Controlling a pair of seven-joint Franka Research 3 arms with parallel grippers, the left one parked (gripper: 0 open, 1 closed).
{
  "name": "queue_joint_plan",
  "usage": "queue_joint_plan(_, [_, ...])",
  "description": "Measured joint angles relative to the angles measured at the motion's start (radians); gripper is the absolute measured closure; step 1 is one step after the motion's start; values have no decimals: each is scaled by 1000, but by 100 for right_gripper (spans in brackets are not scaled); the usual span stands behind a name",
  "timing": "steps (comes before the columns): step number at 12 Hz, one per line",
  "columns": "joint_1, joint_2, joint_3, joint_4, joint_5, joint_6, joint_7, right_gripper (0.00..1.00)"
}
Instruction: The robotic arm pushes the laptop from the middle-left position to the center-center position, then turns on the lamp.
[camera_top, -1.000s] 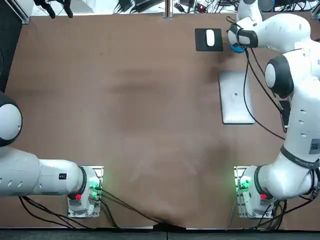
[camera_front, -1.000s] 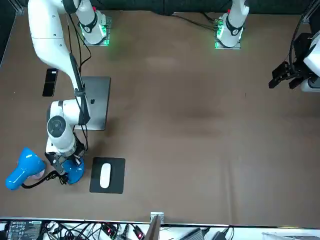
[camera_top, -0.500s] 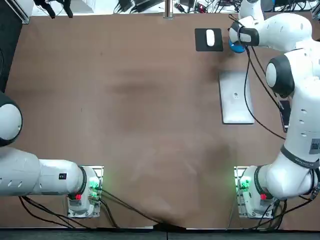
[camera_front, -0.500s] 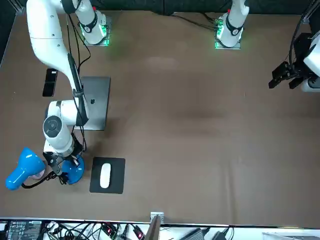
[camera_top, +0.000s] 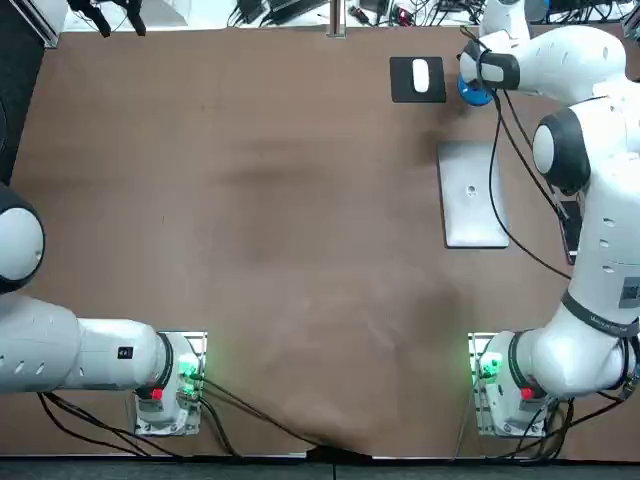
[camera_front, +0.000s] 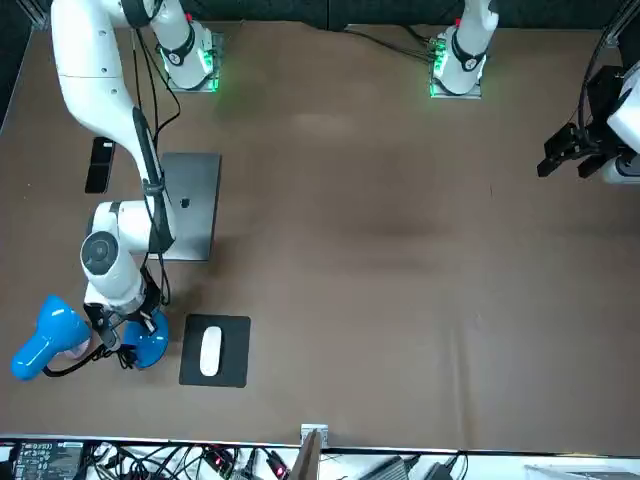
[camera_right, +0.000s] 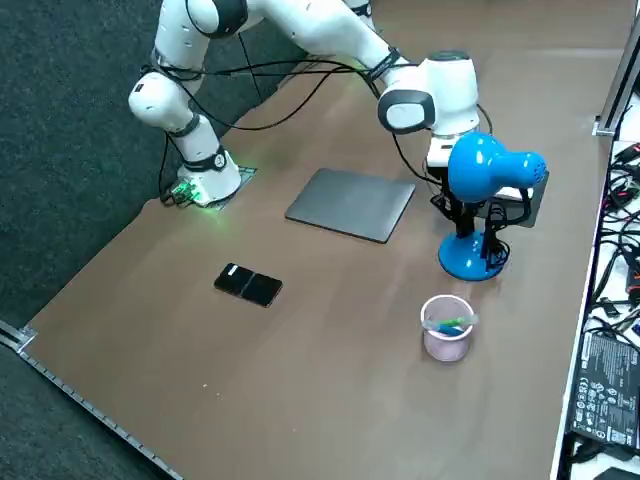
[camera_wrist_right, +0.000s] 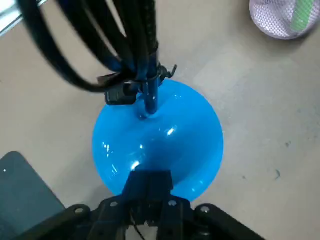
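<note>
Your right claw (camera_wrist_right: 148, 181) is down low at the lamp (camera_wrist_right: 159, 134), fingers pressed together with nothing between them. The tips are over the rim of the round blue foot; whether they touch the plastic or sit just above it, I can't tell. From across the table the claw (camera_front: 112, 328) is tucked right against the lamp's stalk, so this looks like the switch-on step. Look at the lamp (camera_right: 478, 200): glossy bright blue, a wide domed foot, a thin stalk with black cables (camera_wrist_right: 127, 45) clipped to it, and a bulbous head hanging out to one side. It's probably light plastic, top-heavy and slick underneath, so press straight down on the foot. Any sideways shove could skate or tip it, and leave the stalk alone. No switch shows from here; my guess is that it's in the foot. The laptop (camera_top: 472, 195) lies near the lamp, closed, flat and silver-grey. It's a stiff slab that should slide cleanly from an edge push. Just beside the lamp is a black mouse pad (camera_top: 405, 90) with a white mouse (camera_top: 421, 75). A cup (camera_right: 446, 328) holding something green sits near the lamp's other side. A phone (camera_right: 250, 284) lies well apart from the lamp, beyond the laptop.
</note>
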Motion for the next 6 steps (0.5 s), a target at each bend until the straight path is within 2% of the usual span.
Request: queue_joint_plan(6, [-13, 5, 7, 7, 16, 22, -1, 98])
